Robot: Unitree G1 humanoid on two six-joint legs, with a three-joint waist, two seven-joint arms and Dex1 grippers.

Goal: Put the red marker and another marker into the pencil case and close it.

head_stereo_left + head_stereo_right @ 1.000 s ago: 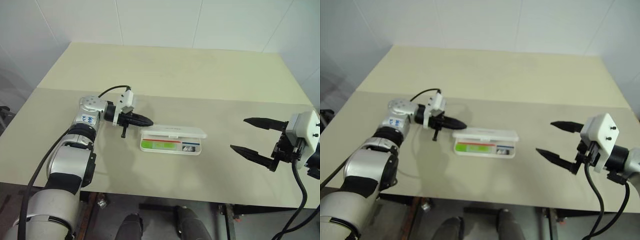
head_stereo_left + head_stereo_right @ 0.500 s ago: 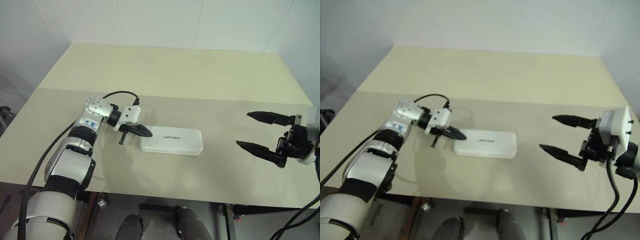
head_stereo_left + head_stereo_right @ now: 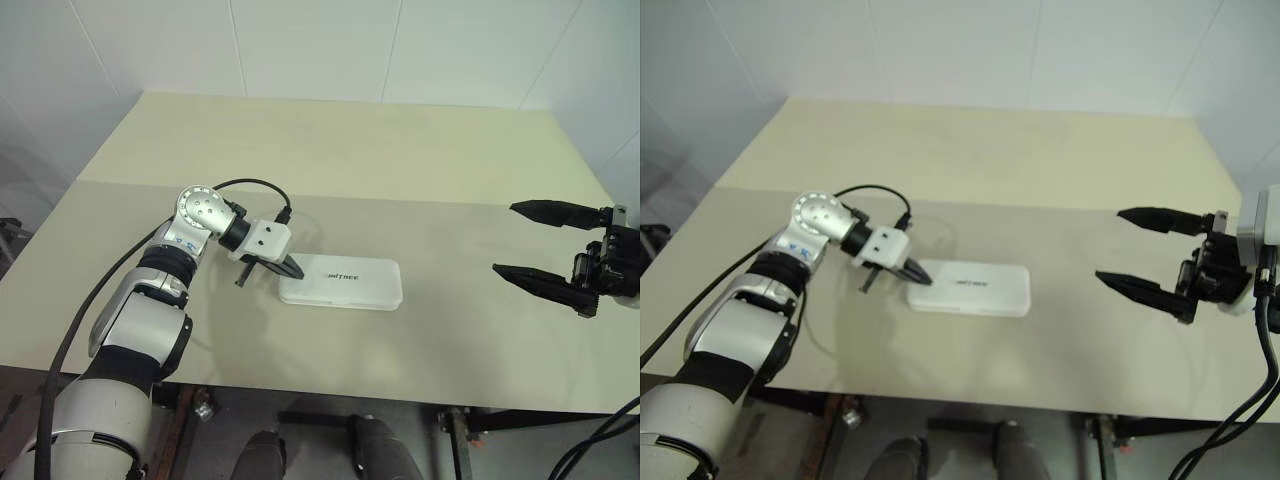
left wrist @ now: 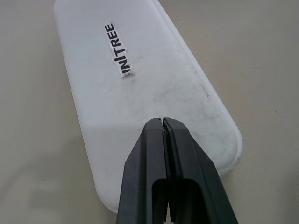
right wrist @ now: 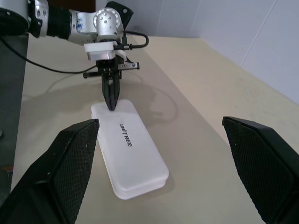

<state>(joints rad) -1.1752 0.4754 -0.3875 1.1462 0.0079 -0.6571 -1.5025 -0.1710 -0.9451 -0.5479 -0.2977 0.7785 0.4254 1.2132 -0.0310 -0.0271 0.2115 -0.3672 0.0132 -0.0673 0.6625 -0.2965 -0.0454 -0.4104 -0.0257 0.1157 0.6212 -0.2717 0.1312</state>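
Note:
The white pencil case (image 3: pixel 345 284) lies flat near the middle of the table with its lid down and dark lettering (image 4: pixel 117 51) facing up. The red marker and the other marker are hidden from view. My left gripper (image 3: pixel 293 270) is shut and empty, angled downward, with its tips at the left end of the lid (image 4: pixel 140 88). Whether they touch the lid cannot be told. My right gripper (image 3: pixel 505 240) hangs in the air well to the right of the case, open wide with nothing between its fingers (image 5: pixel 70 163).
The beige table (image 3: pixel 400 150) has a seam (image 3: pixel 450 203) running across it behind the case. Its front edge (image 3: pixel 400 405) is close to me. A black cable (image 3: pixel 245 185) loops off my left wrist. White walls (image 3: pixel 320 45) stand behind the table.
The case's lid, open a second ago, now lies closed. My left gripper rolled and tipped down onto the case's left end. My right gripper drifted up and to the right, still open.

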